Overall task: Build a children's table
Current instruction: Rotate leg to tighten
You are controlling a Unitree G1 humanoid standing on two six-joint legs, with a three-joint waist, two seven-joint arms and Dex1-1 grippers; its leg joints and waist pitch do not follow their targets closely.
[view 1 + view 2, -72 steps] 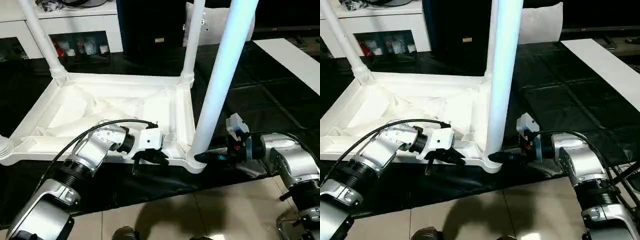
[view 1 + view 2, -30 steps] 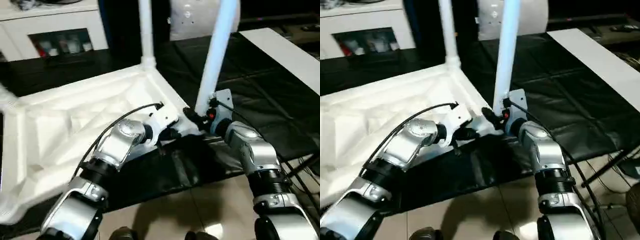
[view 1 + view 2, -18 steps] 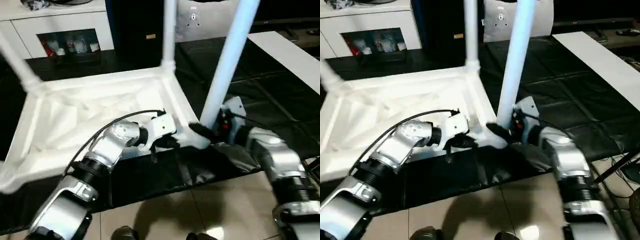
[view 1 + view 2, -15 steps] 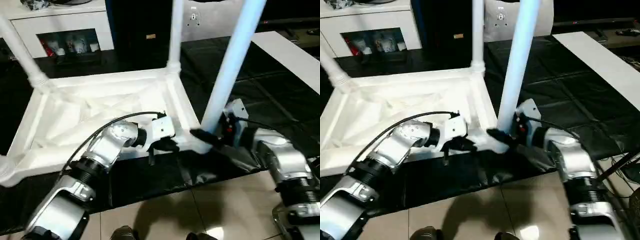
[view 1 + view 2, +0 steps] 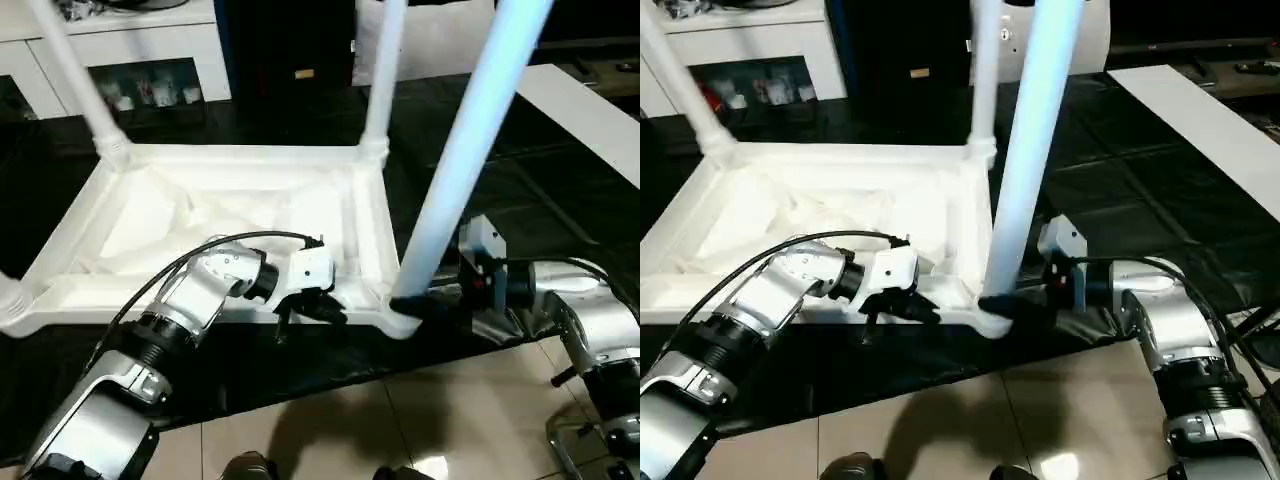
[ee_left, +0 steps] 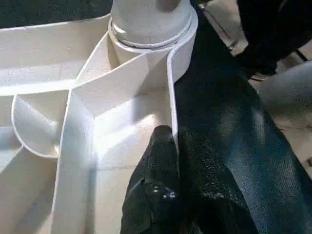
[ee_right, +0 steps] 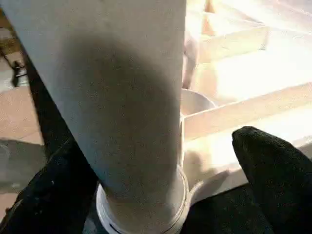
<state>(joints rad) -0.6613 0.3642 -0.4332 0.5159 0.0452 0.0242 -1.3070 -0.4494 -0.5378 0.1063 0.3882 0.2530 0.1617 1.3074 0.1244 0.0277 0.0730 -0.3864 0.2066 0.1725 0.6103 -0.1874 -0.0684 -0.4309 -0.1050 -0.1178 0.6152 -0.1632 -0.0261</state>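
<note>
Lying upside down on a black mat (image 5: 300, 360), the white table (image 5: 220, 215) shows its ribbed underside in the left eye view, with legs standing up from its corner sockets. The near right leg (image 5: 460, 160) rises from the corner socket closest to the robot's right arm. 2 more legs stand at the far corners: one at far left (image 5: 85, 90), one at far right (image 5: 380, 75). A white cabinet (image 5: 120, 50) with dark compartments sits behind the table. Tiled floor (image 5: 400, 420) runs along the mat's near edge.

In the right eye view, the left gripper (image 5: 902, 306) sits at the table's near rim, a little left of the near right leg's socket. The right gripper (image 5: 1005, 302) reaches in from the right at the base of that leg, just above the socket.

The left wrist view shows the left gripper's 2 black fingers (image 6: 158, 190) pinched tight on the thin upright wall of the table's near rim, 1 finger inside the rim and 1 outside over the mat. The corner socket with the leg seated in it lies just beyond the fingertips.

The right wrist view shows the right gripper spread wide, 1 finger (image 7: 265, 170) on each side of the near right leg, standing clear of its surface. The leg is seated in its round socket.
</note>
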